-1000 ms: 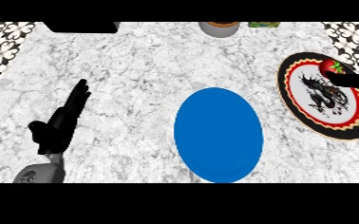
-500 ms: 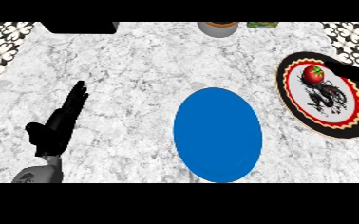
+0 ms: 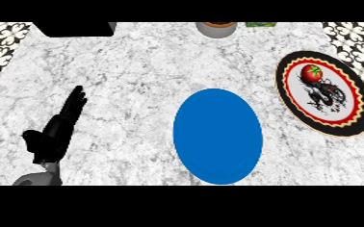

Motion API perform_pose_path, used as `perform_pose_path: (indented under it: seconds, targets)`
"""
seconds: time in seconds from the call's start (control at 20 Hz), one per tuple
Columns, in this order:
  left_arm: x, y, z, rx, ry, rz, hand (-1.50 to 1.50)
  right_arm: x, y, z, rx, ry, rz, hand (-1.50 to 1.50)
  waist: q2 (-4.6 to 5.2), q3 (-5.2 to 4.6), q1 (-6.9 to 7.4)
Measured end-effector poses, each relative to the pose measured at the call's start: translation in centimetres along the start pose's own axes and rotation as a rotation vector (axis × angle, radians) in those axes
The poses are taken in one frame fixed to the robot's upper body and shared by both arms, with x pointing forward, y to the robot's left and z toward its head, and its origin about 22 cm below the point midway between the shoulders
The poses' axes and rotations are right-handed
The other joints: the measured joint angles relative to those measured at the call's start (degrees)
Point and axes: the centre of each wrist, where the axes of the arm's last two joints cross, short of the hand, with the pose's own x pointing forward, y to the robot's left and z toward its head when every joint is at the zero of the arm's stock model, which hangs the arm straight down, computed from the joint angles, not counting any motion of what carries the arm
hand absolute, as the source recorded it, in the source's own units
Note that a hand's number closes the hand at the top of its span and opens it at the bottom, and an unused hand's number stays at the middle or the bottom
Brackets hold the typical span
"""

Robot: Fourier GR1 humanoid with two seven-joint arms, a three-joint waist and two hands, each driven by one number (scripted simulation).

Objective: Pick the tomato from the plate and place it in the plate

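Resting at the lower left: my left hand [image 3: 55, 133], fingers straight, holding nothing. Tomato [image 3: 312, 72]: on the patterned plate [image 3: 292, 94] at far right (upper part). Blue plate [image 3: 217, 135]: centre counter [image 3: 142, 67], well apart from both.

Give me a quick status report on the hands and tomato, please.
Left hand open, resting at left; right hand out of view. Tomato on patterned plate. Blue plate unobstructed.
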Motion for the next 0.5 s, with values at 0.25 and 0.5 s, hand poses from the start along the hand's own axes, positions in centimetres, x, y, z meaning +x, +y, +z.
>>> perform_pose_path:
  seconds: [0.25,0.5]
  targets:
    - [0.2,-0.2,0.0,0.001,-0.001,0.001,0.0,-3.9,-7.1,1.1,0.018,-0.032,-0.026,-1.5,0.0,-0.02,0.03]
    - [0.2,-0.2,0.0,-0.003,0.002,-0.005,0.0,-6.0,-12.2,1.6,0.072,-0.066,-0.026,-1.5,0.08,-0.01,0.37]
